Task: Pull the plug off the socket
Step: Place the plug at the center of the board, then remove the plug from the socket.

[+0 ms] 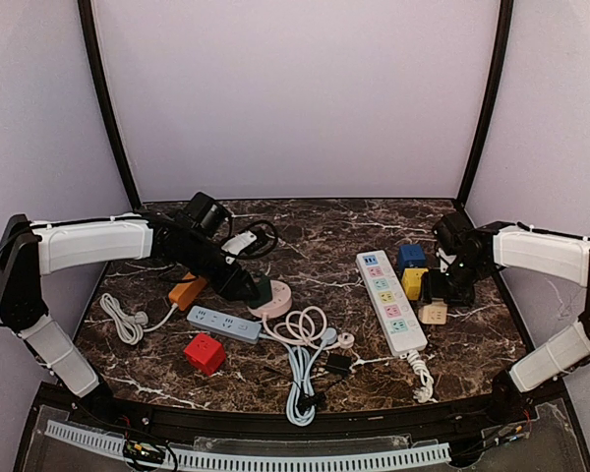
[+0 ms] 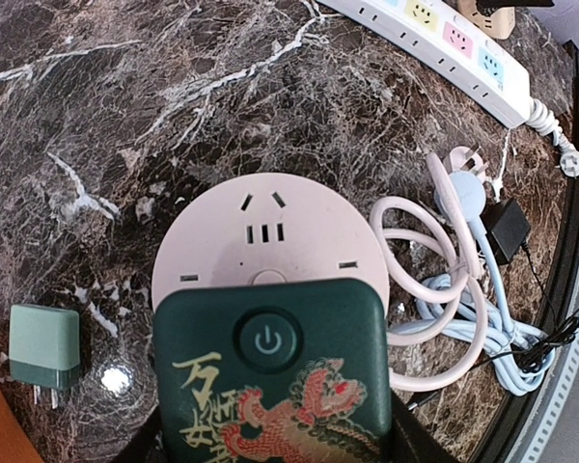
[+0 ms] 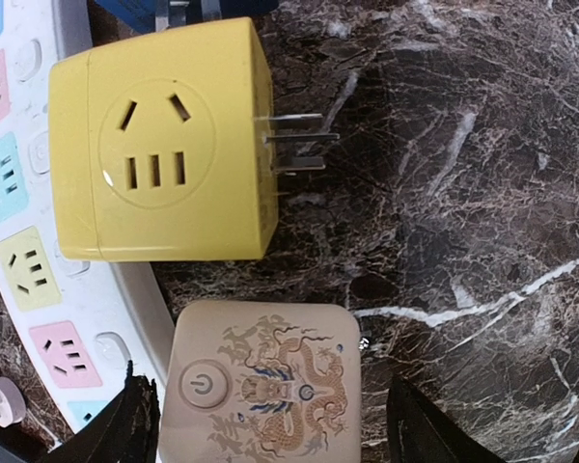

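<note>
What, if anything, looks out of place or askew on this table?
Nothing damaged or spilled. The yellow cube adapter lies on its side beside the white power strip, prongs bare and pointing sideways; loose cables lie tangled mid-table.

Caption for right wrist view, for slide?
Open right gripper straddles beige dragon-printed cube adapter beside yellow cube adapter and white power strip.

The top view looks down from above the near edge across the whole worktop [image 1: 315, 236]. Both wrist views hover close over it; all three share the white power strip [image 1: 388, 300].
</note>
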`<state>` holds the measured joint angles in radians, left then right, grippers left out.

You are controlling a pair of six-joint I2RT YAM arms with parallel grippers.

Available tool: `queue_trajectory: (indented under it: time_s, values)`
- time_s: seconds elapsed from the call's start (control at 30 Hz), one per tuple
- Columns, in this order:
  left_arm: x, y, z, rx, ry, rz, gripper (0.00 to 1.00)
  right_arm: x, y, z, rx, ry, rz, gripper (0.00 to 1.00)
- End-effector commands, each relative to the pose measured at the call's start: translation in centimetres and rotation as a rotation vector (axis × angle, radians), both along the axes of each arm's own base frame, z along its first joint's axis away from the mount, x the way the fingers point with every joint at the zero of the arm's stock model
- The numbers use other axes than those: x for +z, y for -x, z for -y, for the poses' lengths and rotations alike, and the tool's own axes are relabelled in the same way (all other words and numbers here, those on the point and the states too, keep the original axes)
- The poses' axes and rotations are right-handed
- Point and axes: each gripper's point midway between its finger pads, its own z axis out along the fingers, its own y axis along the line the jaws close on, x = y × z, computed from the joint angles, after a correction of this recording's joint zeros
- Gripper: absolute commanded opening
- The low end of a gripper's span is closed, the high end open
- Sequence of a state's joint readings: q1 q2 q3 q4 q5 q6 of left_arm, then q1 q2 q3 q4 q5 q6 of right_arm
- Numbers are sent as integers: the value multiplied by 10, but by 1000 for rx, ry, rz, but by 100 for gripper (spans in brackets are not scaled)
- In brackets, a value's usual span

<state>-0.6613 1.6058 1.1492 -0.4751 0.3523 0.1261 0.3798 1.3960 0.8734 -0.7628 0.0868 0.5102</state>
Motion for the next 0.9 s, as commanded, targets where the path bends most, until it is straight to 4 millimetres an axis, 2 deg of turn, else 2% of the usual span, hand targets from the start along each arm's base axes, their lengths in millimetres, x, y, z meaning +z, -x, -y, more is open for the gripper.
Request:
queue_trajectory:
  time_s: [0.0, 0.17, 0.27, 0.4, 0.47, 0.57, 0.67, 0.73, 0.8, 0.83, 0.87]
  values:
    - [16, 7, 6, -10, 65, -4, 1, 15, -9, 0, -8, 7, 66, 75]
    - [9, 3, 8, 30, 51, 5, 1, 32, -13, 5, -23, 24, 117, 80]
    - [3, 2, 12, 63, 27, 13, 1, 52, -17, 3, -10, 25, 186, 82]
    - [-5, -4, 14, 122, 9, 9, 1, 83, -25, -21, 64, -26, 308, 84]
    - [-7, -7, 15, 134, 5, 12, 6, 95, -26, -39, 108, -68, 362, 84]
    - [-17, -8, 12, 133, -34, 16, 18, 111, -30, -63, 159, -117, 453, 84]
    - [-29, -4, 7, 120, -85, -9, 27, 122, -30, -88, 222, -146, 542, 84]
    - [-29, 0, 10, 101, -74, -32, 35, 128, -30, -107, 268, -174, 586, 84]
    - [-22, 3, 16, 80, -34, -39, 53, 135, -28, -128, 332, -193, 624, 84]
    - [-13, 3, 19, 58, -13, -12, 68, 140, -27, -138, 359, -199, 643, 84]
    - [-5, 3, 20, 46, 5, 6, 77, 143, -26, -148, 384, -200, 659, 83]
